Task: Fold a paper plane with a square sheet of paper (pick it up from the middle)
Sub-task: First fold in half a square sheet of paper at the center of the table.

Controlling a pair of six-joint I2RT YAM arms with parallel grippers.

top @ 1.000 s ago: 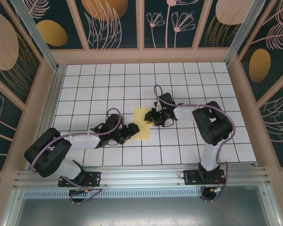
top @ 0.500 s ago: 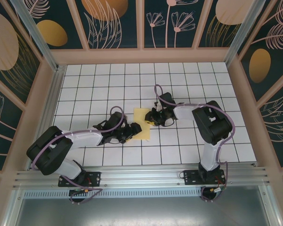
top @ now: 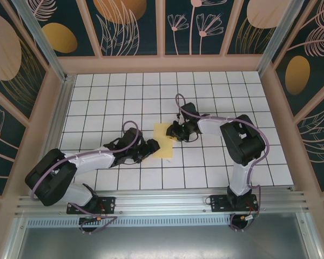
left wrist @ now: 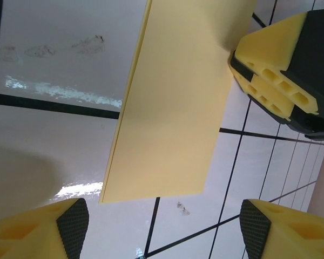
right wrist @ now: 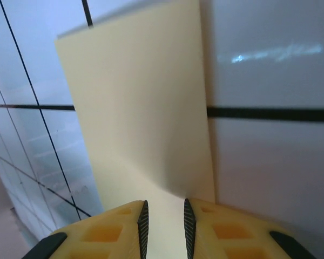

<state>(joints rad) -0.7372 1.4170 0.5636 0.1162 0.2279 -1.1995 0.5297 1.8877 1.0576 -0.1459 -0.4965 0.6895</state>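
One folded sheet (right wrist: 135, 108) on the worktop (top: 97, 97) is under the partly open right hand (right wrist: 163, 229), while the left hand (left wrist: 162, 229) is spread wide, empty, beside it.

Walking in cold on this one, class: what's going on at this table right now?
Two robot arms are working on a thin pale-yellow paper sheet lying on the white tiled table. The sheet looks folded once into a rectangle, with layered edges along one long side. The right gripper is partly open over the sheet's far right edge. The left gripper hovers at the near left corner, jaws wide apart, not gripping it. There is no plane shape yet.
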